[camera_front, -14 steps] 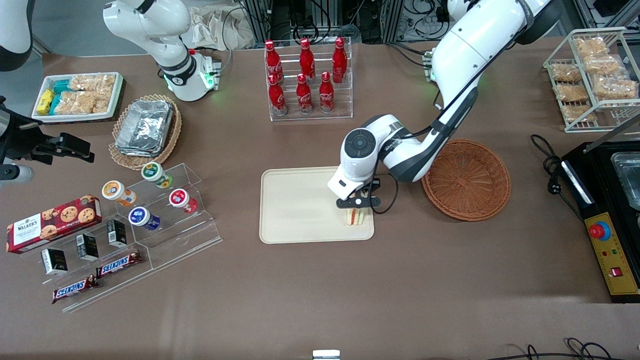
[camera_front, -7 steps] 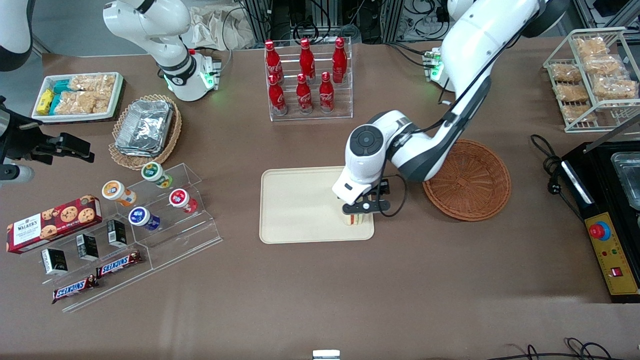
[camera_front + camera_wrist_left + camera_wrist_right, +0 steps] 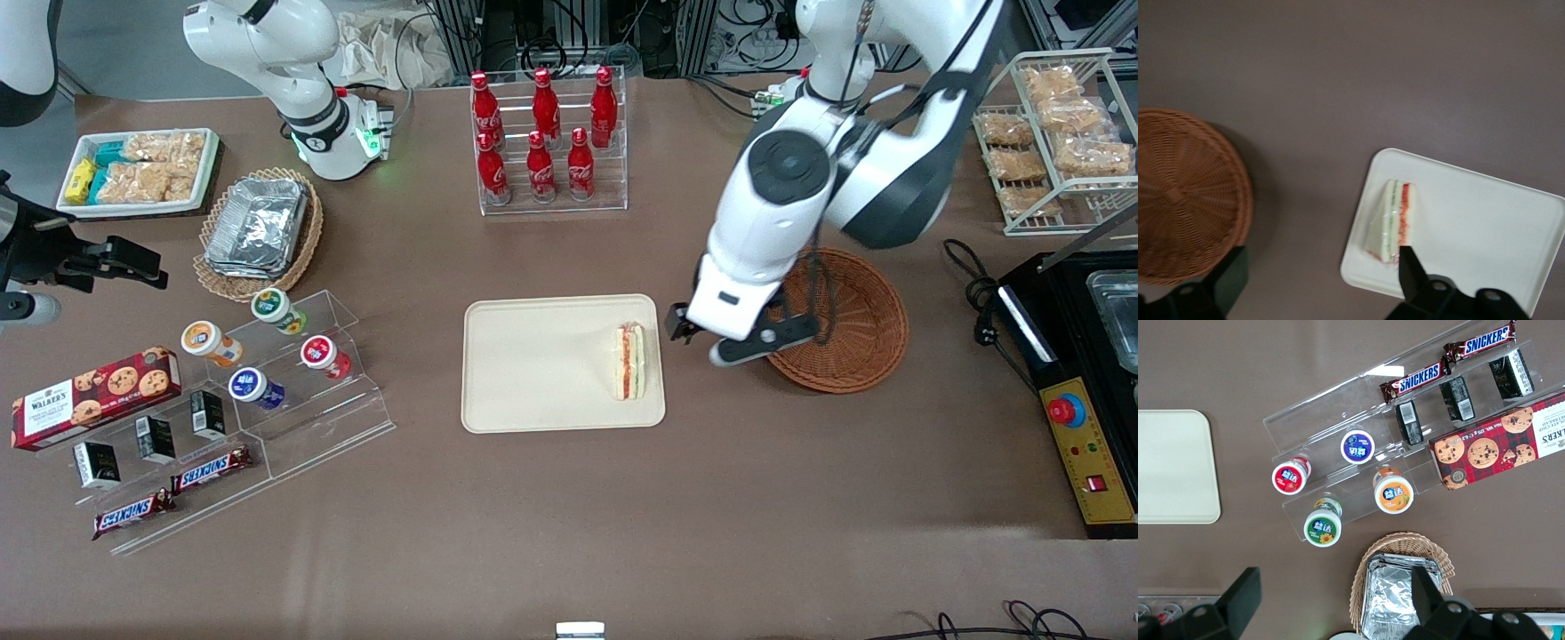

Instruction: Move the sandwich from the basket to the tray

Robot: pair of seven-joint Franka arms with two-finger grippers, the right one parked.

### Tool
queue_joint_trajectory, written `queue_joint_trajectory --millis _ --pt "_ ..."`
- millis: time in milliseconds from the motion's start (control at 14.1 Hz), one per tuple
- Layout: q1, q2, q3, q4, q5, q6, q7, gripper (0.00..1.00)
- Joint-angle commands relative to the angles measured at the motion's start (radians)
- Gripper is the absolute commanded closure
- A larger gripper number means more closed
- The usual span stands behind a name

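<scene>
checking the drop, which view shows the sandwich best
The left wrist view: the sandwich fills more of the picture, its red and green layers plain, lying on the tray near its edge. The front view shows it smaller, with the open gripper raised between tray and basket. The right wrist view misses it.

Probably lab: cable-strewn equipment racks (image 3: 622, 31).

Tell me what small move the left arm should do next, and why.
Probably retreat toward its rest pose: the wrapped triangular sandwich already lies on the cream-beige rectangular tray, the reddish-brown wicker basket holds nothing, and the open hand hangs between them, holding nothing.
</scene>
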Motion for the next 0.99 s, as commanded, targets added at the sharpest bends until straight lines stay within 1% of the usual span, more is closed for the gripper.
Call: queue_joint_trajectory --millis 0,71,283,354,495,707,848,919 --pt "-0.019 -0.14 0.155 -0.066 -0.121 -0.1 0.259 0.0" --pt "-0.035 -0.186 0.221 -0.1 -0.159 -0.109 0.362 0.0" --pt "-0.051 -0.335 0.336 -0.278 -0.178 -0.048 0.554 0.0" --pt "-0.051 -0.358 0.379 -0.304 -0.193 -0.046 0.636 0.0" --pt "-0.048 -0.387 0.427 -0.307 -0.202 -0.103 0.801 0.0" --pt "-0.039 -0.373 0.496 -0.229 -0.202 -0.19 0.843 0.0" --pt "-0.039 -0.354 0.501 -0.19 -0.189 -0.23 0.936 0.0" --pt "-0.039 -0.35 0.502 -0.185 -0.186 -0.231 0.939 0.0"
